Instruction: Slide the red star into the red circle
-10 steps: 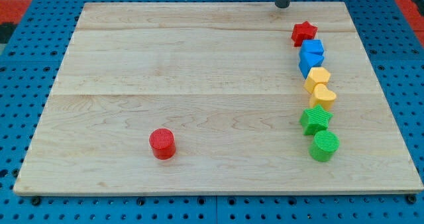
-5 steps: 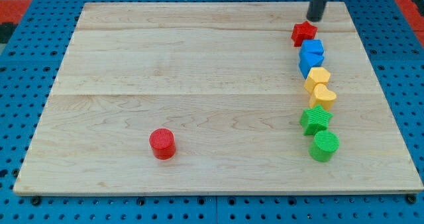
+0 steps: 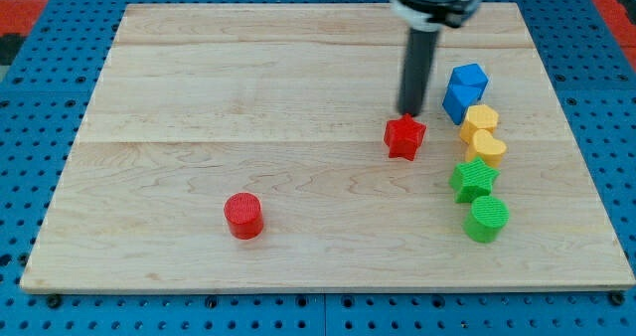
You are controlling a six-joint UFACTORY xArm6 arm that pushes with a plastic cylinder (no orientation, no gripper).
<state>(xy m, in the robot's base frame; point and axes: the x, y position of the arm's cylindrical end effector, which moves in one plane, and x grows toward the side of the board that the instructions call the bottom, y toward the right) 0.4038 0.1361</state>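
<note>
The red star lies on the wooden board, right of centre. My tip touches the star's upper edge, just above it. The red circle stands at the lower left of centre, well apart from the star, down and to the left of it.
A column of blocks runs down the view's right: two blue blocks, two yellow blocks, a green star and a green circle. The column is just right of the star.
My tip came from the board's top right edge down and left. The red star has been pushed out of the top of the column, down and to the left.
</note>
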